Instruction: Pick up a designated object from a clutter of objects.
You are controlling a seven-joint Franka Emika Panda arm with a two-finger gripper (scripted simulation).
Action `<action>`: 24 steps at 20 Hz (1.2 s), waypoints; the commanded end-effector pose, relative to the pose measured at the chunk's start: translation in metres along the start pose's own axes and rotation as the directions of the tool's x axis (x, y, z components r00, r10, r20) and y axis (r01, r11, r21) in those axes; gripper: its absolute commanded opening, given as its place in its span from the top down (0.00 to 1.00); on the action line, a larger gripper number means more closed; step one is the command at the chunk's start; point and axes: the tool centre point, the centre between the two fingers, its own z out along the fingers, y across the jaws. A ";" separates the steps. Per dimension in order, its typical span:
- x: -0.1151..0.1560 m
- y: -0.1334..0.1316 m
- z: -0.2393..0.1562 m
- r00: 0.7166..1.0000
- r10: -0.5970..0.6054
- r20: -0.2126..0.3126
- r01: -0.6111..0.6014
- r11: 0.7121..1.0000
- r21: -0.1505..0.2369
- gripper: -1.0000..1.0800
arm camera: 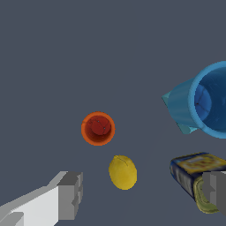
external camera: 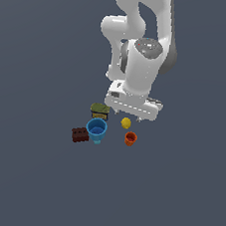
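Observation:
The small yellow lemon-like ball [external camera: 126,122] lies on the grey floor among the clutter. It also shows in the wrist view [arm camera: 122,172], between my two fingers and apart from both. My gripper [external camera: 128,116] hangs well above the ball, open and empty; in the wrist view the gripper [arm camera: 143,194] has one finger [arm camera: 70,194] on the bare floor side and the other finger [arm camera: 216,190] over the can. The small orange cup [external camera: 130,138] [arm camera: 98,128] stands upright close to the ball.
The blue cup [external camera: 97,129] [arm camera: 212,101] stands at the exterior view's left of the ball. The olive-green can [external camera: 99,111] [arm camera: 192,172] lies behind it, below one finger. The dark brown-red studded block [external camera: 80,134] sits furthest left, out of the wrist view.

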 end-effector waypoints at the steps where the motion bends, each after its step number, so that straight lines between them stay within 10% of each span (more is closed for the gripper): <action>1: -0.009 -0.001 0.018 0.998 0.058 -0.002 -0.058 0.998 0.003 0.04; 24: -0.070 0.000 0.104 0.928 0.373 -0.004 -0.373 0.928 0.020 0.04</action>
